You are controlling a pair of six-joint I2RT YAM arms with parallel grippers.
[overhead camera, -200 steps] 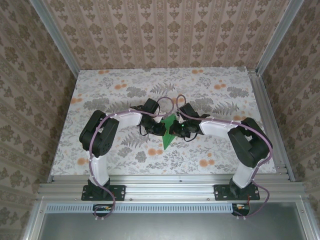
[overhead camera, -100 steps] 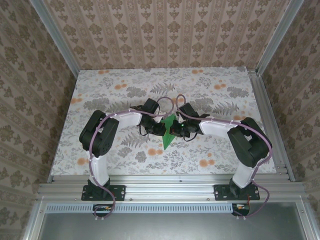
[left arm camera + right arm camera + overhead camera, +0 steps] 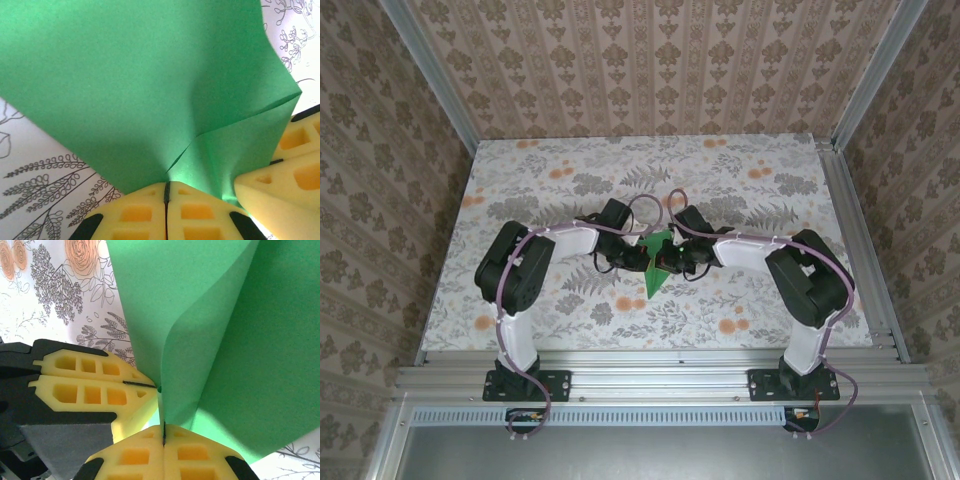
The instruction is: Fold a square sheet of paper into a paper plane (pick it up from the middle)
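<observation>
The bright green sheet of paper (image 3: 653, 277) is folded into a pointed shape, with its tip toward the near edge, at the middle of the floral table. My left gripper (image 3: 641, 258) and right gripper (image 3: 664, 262) meet over its upper part from either side. In the left wrist view my gripper (image 3: 167, 188) is shut on the green paper (image 3: 150, 75) where a fold edge runs into it, and the other arm's yellow fingers (image 3: 282, 172) press in at the right. In the right wrist view my gripper (image 3: 163, 431) is shut on a standing crease of the paper (image 3: 240, 340), beside the left arm's fingers (image 3: 85, 385).
The floral tabletop (image 3: 750, 200) stretches out on all sides of the paper. Patterned walls close it in at the back and sides. An aluminium rail (image 3: 660, 380) with both arm bases runs along the near edge.
Both grippers have stayed nearly in place over the paper and closed the last bit. The arms' elbows shifted slightly, and about as much of the paper's upper part shows from above as before.
</observation>
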